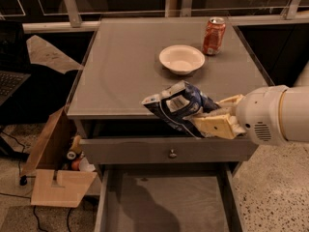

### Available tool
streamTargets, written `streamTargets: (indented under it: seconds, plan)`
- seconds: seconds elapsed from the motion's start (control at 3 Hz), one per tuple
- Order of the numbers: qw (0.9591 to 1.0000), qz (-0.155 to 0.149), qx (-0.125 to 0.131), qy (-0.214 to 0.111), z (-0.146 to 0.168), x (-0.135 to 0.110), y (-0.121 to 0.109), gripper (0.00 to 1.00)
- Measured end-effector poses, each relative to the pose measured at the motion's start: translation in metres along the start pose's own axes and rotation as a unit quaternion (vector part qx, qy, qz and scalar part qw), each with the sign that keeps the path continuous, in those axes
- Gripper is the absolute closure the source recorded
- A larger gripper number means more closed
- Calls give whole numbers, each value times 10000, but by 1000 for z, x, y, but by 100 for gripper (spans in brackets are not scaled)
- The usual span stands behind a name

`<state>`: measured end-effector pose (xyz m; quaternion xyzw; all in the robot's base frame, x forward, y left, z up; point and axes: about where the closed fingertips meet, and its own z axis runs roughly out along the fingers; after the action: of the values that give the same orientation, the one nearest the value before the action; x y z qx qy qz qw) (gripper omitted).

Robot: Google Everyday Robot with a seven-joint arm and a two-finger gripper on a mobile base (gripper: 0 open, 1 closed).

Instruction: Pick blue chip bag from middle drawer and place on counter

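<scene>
One-line status: seeing pincer (206, 113) at right-centre, just off front edge of table (120, 71), clamped tight on blue chip bag (175, 105). Gripping right end of bag between beige fingers (215, 125), with crumpled rest poking out to left, white patches facing up. Holding bag in air, overlapping table's front edge in view, above drawer front (140, 151) with small round knob. Not touching table top but hanging just in front of it. Well above middle drawer (164, 204), pulled out at bottom, plain grey floor showing with dark shadow across it. Backed by fat white arm (277, 115) extending in from right edge. On table, well apart from bag: white bowl (182, 59) near centre, orange-red soda can (214, 36) upright just beside bowl at back right, not touching it. On floor left of cabinet: open cardboard box (50, 178) with small items inside it, too small to identify. Laptop corner (12, 81) at far left edge.
</scene>
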<state>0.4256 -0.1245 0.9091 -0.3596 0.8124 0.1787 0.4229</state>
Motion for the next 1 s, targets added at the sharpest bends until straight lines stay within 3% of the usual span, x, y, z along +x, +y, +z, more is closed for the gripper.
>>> streamTargets:
  seconds: [0.33,1.0]
  plan:
    - [10000,16,33,-43,1,-2,2,100]
    - [9947,-79,986,-263,-14,-45,-52,100]
